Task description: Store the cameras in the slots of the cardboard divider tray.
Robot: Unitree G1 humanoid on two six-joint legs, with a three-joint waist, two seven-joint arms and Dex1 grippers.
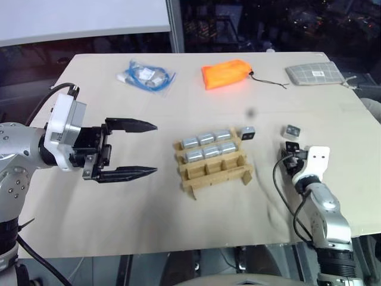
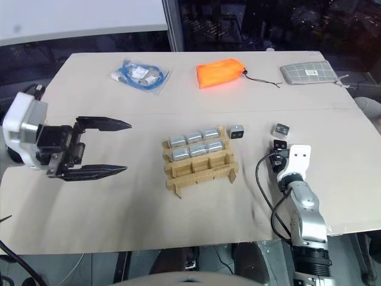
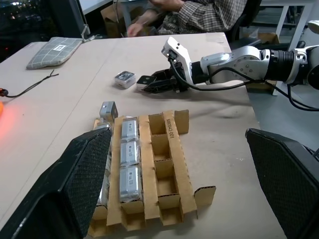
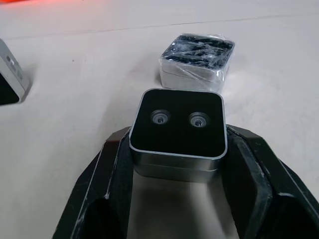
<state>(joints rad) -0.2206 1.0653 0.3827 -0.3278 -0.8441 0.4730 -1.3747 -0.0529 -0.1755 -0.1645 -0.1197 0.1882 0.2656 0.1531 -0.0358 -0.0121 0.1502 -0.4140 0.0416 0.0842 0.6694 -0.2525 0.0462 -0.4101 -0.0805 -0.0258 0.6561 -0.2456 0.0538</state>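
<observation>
The cardboard divider tray [image 1: 215, 173] lies mid-table, with several silver-grey cameras [image 1: 205, 145] in its two far rows; the near row's slots are bare. One loose camera [image 1: 248, 133] stands just off the tray's far right corner. A plastic-wrapped camera [image 4: 197, 57] rests further right. My right gripper [image 2: 278, 156] lies low on the table, its fingers [image 4: 117, 164] pressed against both sides of another camera [image 4: 178, 130], whose black lens face is up. To the left of the tray, my left gripper [image 1: 156, 148] hovers wide open and holds nothing.
Along the far edge lie a bag with a blue cable [image 1: 146, 75], an orange pouch [image 1: 225, 74] and a grey checked pouch [image 1: 314, 73]. A person [image 3: 199, 15] sits beyond the table's right side.
</observation>
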